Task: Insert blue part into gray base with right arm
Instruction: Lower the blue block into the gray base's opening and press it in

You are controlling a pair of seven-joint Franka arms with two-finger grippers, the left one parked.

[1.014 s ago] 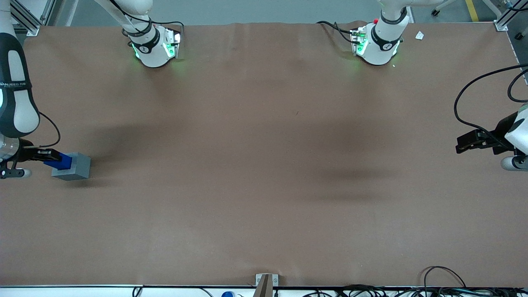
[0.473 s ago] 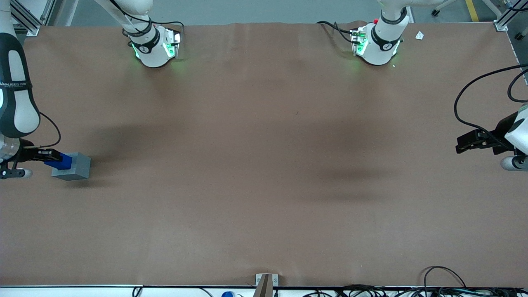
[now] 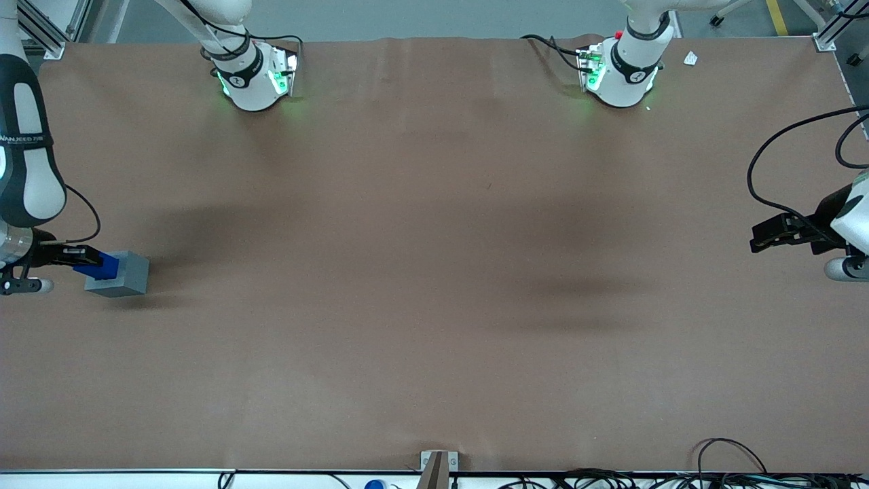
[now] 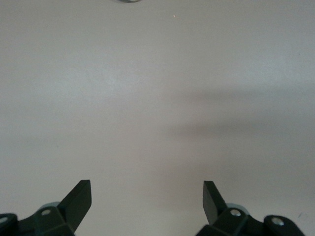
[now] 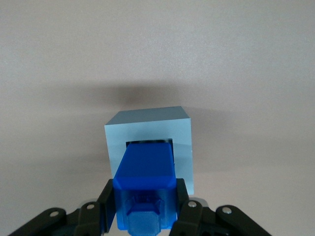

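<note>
Gripper clamping one blue part above one gray base

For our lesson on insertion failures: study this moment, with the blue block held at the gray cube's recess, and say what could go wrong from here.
1. The gripper holds the blue part with its lower end at the gray base's recess; if it is slightly tilted, it may jam against the rim.
2. The base hangs on the blue part above the table, so a sideways push could knock it off.
3. Releasing before the part is seated could leave it cocked.
</note>
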